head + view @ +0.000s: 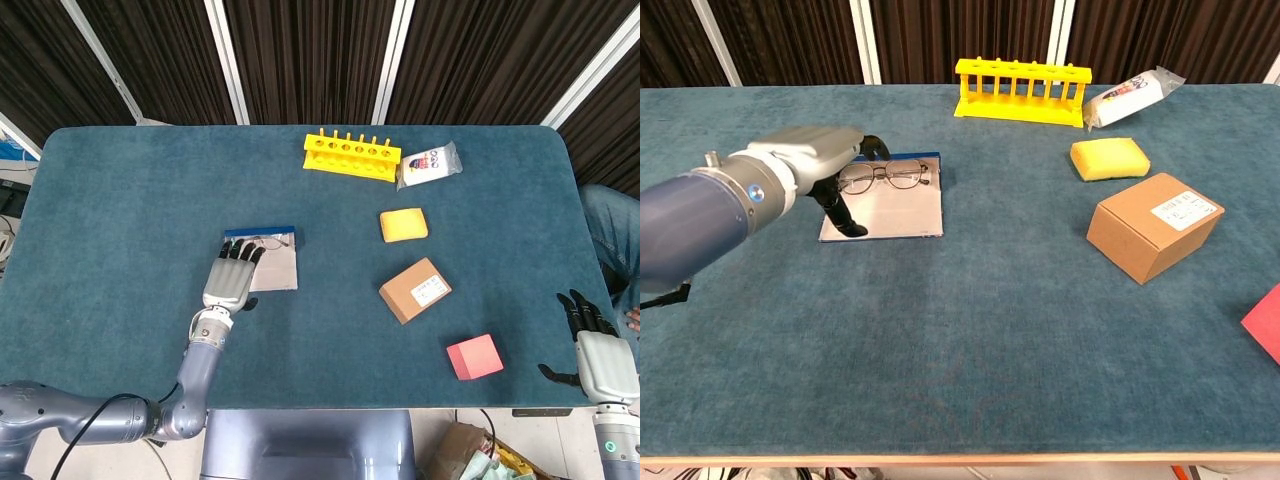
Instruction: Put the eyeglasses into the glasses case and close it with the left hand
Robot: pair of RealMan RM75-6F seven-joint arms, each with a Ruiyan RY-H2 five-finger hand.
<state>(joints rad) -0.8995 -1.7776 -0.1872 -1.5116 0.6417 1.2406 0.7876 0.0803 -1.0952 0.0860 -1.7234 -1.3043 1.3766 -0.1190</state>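
left hand: the silver-grey robotic left hand with black fingers [229,281] [810,160] hovers over the left edge of the case, fingers spread and pointing away from the robot, holding nothing.
right hand: the grey right hand with black fingers [596,348] sits off the table's near right corner, fingers apart, holding nothing; seen in the head view only.
eyeglasses: the thin wire-rimmed eyeglasses [883,177] [262,241] lie inside the open case, at its far end against the blue edge, lenses side by side.
glasses case: the flat grey glasses case with a blue far rim [905,208] [280,268] lies open on the table, left of centre.
table: a dark teal felt-covered table [130,210] [970,330].
far side: a yellow plastic test-tube rack [352,157] [1021,90], with a white printed packet [430,165] [1131,95] just beside it on the right.
right half: a yellow rectangular sponge [403,224] [1109,158], a brown cardboard box with a white label [414,289] [1154,225] nearer, and a pink-red cube [473,357] [1266,322] nearest the edge, each apart from the others.
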